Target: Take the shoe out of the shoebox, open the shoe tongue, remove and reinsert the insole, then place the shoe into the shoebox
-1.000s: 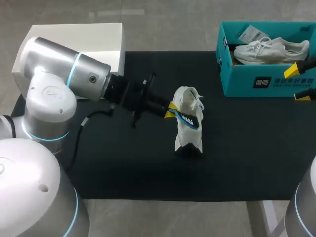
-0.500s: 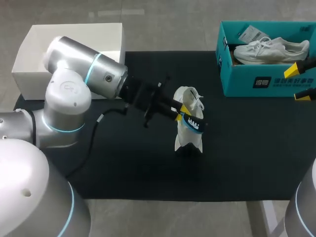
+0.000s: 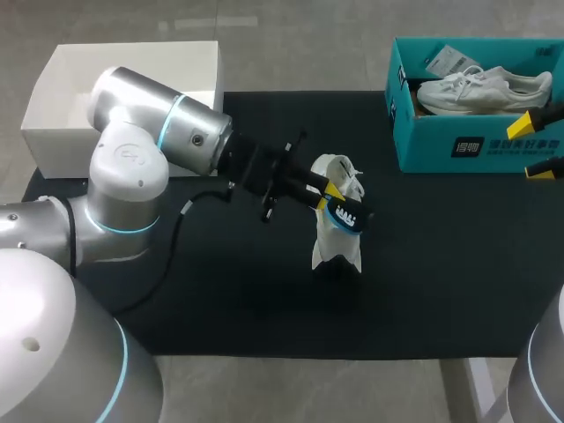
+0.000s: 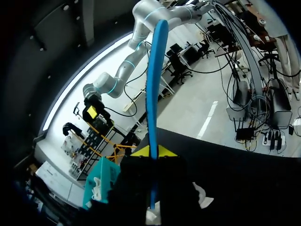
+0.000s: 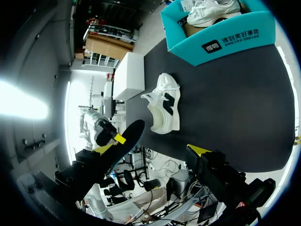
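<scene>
**Left hand and insole, with surrounding worktop.** My left hand [image 4: 154,151] is closed flat on the blue insole [image 4: 155,84], one yellow tip on each face. It grips near one end, so most of the insole's length juts out ahead of the fingers, edge-on in the wrist view. The white shoe [image 3: 333,238] rests on the black worktop [image 3: 220,291] directly under the hand. From above the insole overlaps the shoe's opening, but it has cleared the collar. I judge the step in hand to be the insole's removal and return. To do it well I would hold the pinch firm while the insole hangs free. I would then turn it flat and feed the toe end in first at a shallow angle. Nothing holds the shoe and it looks light, so a steep push could slide or tip it. Bare worktop surrounds the hand and the shoe, with room to swing the insole. The teal shoebox [image 3: 441,150], with a second shoe [image 3: 485,90] inside, stands well apart ahead of the hand, toward the right arm's side. A white box [image 3: 53,132] sits behind the hand beside the left arm's elbow, which is the one spot to mind when pulling back. My right hand [image 3: 539,144] hangs near the shoebox's end, fingers spread and empty, free to steady the shoe.
</scene>
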You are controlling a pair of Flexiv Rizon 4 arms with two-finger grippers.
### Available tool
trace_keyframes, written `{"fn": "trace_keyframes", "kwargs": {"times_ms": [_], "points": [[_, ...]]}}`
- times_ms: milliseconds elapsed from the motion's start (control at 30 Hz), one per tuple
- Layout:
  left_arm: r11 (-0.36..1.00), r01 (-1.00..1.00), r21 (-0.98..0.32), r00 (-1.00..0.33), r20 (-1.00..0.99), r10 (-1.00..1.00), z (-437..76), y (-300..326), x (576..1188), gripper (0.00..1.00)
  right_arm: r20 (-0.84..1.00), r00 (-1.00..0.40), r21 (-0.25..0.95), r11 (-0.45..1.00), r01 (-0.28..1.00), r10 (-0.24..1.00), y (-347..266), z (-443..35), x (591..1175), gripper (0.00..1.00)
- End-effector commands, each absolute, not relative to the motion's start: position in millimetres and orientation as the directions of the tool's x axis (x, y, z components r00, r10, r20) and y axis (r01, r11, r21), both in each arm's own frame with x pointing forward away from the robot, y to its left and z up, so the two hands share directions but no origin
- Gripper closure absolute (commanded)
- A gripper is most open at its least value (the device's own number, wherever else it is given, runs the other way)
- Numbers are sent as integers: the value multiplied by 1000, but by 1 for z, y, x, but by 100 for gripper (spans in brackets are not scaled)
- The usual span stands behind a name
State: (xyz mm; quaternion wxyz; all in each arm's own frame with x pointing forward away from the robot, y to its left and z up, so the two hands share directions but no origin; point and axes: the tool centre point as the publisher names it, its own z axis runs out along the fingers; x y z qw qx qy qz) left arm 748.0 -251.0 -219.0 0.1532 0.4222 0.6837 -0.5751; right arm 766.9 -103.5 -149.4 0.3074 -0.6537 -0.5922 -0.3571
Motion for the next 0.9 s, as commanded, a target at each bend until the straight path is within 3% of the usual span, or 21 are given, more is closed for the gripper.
{"fn": "trace_keyframes", "kwargs": {"times_ms": [33, 233, 500, 900], "points": [[-48, 738, -673, -621, -705, 344, -239, -252, 751, 100, 829, 44, 21, -111, 994, 557, -104, -149, 766, 0], [-6, 699, -715, -659, -646, 385, -261, -257, 757, 100, 829, 44, 21, -111, 994, 557, -104, -149, 766, 0], [62, 747, -662, -623, -664, 414, -278, -261, 773, 100, 829, 44, 21, -111, 994, 557, -104, -149, 766, 0], [59, 706, -705, -652, -617, 441, -302, -261, 782, 100, 829, 44, 21, -111, 994, 557, -104, -149, 766, 0]]}}
